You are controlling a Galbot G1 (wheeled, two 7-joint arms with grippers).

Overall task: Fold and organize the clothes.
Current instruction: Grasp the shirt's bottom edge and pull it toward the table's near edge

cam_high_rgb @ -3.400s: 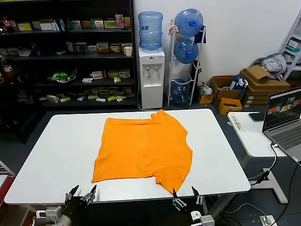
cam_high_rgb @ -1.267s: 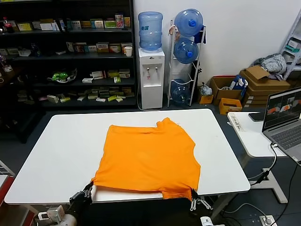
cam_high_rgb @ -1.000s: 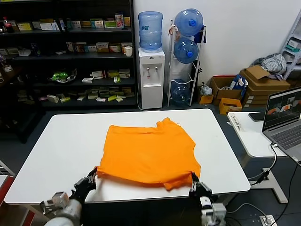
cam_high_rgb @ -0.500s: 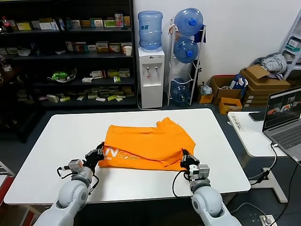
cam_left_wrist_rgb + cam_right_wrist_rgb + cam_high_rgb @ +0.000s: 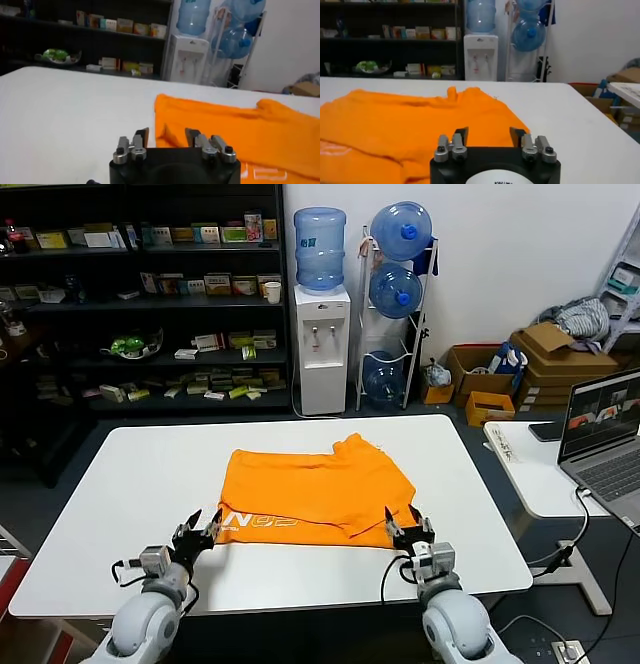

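Looking over the table: we see the orange T-shirt (image 5: 318, 491) lying on the white table (image 5: 120, 484), its near part folded back over itself so that white block lettering (image 5: 258, 521) faces up along the near-left edge.
T-shirt position: we find it around the middle of the table, a little toward our right, with one sleeve bunched at the far edge.
Left gripper (image 5: 199, 531): we hold it low over the table just beside the shirt's near-left corner; its fingers (image 5: 141, 135) are spread apart and grip nothing.
Right gripper (image 5: 409, 528): we hold it at the shirt's near-right corner, fingers (image 5: 461, 134) likewise parted with nothing between them.
Left wrist view: we see the shirt's folded edge (image 5: 165, 120) just ahead of the parted fingers.
Right wrist view: we see orange cloth (image 5: 410, 125) spread ahead of the parted fingers.
Behind the table: we see a water dispenser (image 5: 322, 314), a rack of water bottles (image 5: 396, 294) and dark shelves (image 5: 140, 304).
To our right: a laptop (image 5: 604, 434) sits on a side table (image 5: 530, 469).
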